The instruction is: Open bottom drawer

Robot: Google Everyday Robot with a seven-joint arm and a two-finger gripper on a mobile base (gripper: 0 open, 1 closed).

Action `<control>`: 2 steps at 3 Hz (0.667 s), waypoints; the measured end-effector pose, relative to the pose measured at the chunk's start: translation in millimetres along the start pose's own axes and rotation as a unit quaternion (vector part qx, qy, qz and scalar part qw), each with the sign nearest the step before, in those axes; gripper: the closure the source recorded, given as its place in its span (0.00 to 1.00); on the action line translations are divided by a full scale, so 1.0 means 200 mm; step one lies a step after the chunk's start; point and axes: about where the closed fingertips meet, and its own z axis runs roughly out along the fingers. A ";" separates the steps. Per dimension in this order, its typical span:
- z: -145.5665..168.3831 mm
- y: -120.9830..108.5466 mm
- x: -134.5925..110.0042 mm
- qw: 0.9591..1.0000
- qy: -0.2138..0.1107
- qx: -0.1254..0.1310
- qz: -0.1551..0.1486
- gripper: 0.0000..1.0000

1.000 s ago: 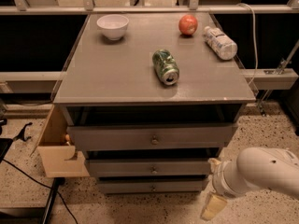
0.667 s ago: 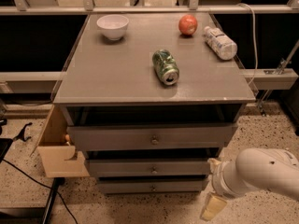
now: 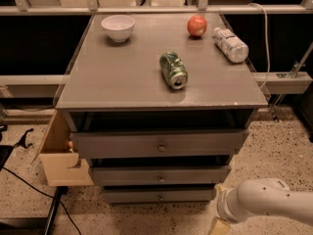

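Gripper [image 3: 219, 226], low off the front right corner of the desk [image 3: 122, 77] (open), should take the bottom drawer [image 3: 127, 196] squarely by its knob [image 3: 160, 197] and pull straight out.

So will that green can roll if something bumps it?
Probably: the green can lies on its side on the flat cabinet top, so a nudge likely rolls it. It probably feels light, being a drink can. The gripper is low, bottom right.
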 end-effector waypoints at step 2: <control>0.53 0.04 0.14 0.999 -0.036 -0.022 -0.007 0.00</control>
